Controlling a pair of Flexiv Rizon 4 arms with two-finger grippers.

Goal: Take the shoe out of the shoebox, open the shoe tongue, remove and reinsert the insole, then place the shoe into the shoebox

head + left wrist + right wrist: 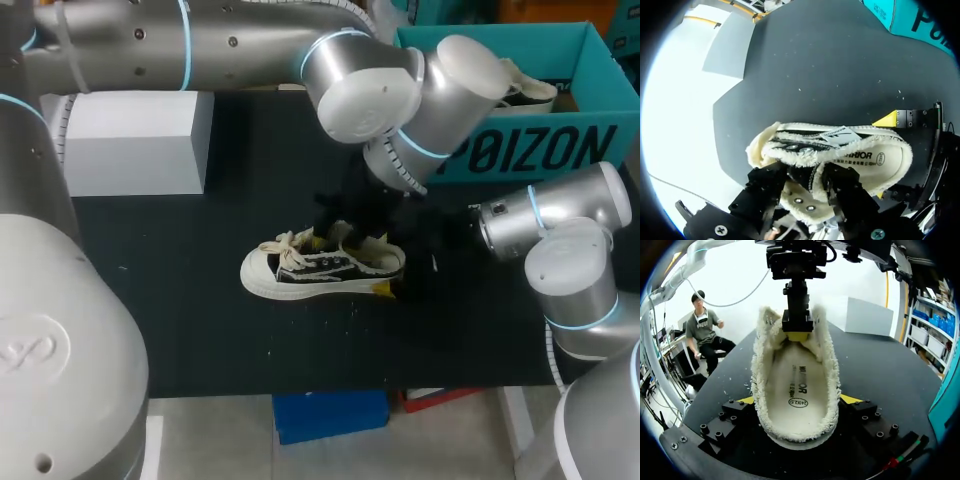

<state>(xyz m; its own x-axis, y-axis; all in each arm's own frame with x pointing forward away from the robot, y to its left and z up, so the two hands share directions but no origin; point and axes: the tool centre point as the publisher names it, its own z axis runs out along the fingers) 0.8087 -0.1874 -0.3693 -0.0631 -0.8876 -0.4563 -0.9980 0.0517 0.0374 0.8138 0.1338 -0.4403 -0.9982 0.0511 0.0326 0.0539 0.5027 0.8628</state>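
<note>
Shoe (320, 268) is out of the shoebox (520, 150) and sits sole-down near the middle of the desk (200, 300), toe toward the left side, heel toward the right arm. The shoebox is set at the far right corner w/ a second shoe (530, 90) in it. The heel is clamped from both sides by the right gripper (799, 400), its yellow tips pressed against the fleece collar. The left gripper (797, 335) is lowered from above into the throat and appears closed on the tongue (809, 177). Its tips are partly hidden by the lining, so that grip is judged, not certain. The insole (797, 390) is seated flat inside and is well exposed from the heel end.

Step in hand, by judgement: tongue opening; insole removal is not yet begun. To do it well, the tongue should be drawn up and fwd toward the toe, not sideways, so the throat is spread evenly. The heel clamp should be held firm so the shoe isn't lifted or dragged w/ the pull. The pull should be gentle, since soft lining & laces (290, 245) can snag. Enough opening should be made for the insole edge at the heel to be reached.
</note>
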